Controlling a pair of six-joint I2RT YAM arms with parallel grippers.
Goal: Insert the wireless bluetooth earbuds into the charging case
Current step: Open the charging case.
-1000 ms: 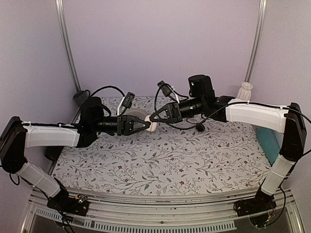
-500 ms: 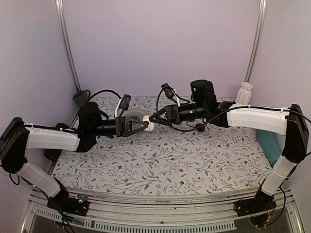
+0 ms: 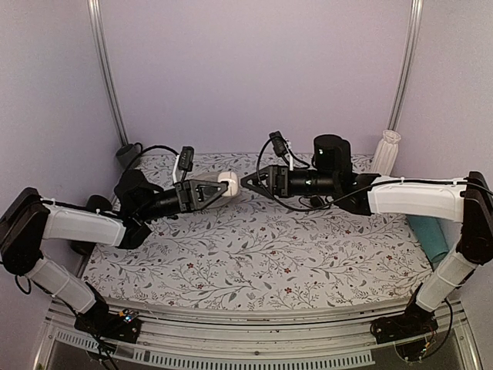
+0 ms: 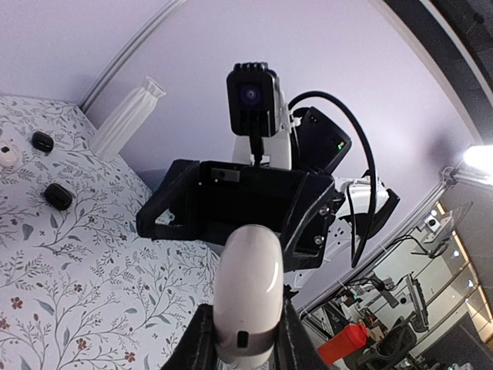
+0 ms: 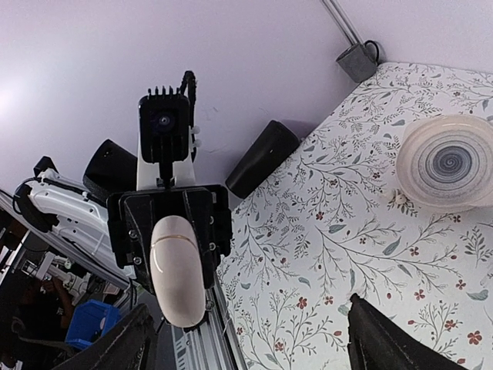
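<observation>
Your left gripper (image 4: 245,343) pinches the case (image 4: 248,281) between its fingers; your right gripper (image 3: 248,183) faces it, fingers spread wide, not touching

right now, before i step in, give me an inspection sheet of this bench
surface: flowered cloth, flat, no spills seen
job's things: white case up in the air, looks closed; small white piece beside the dish, likely an earbud
clutter: two black pebbles, white vase, grey cup
claws: left claw shut on the white case; right claw open, apart from it
cables: black leads loop off both wrists
surroundings: plain walls, metal rails
</observation>
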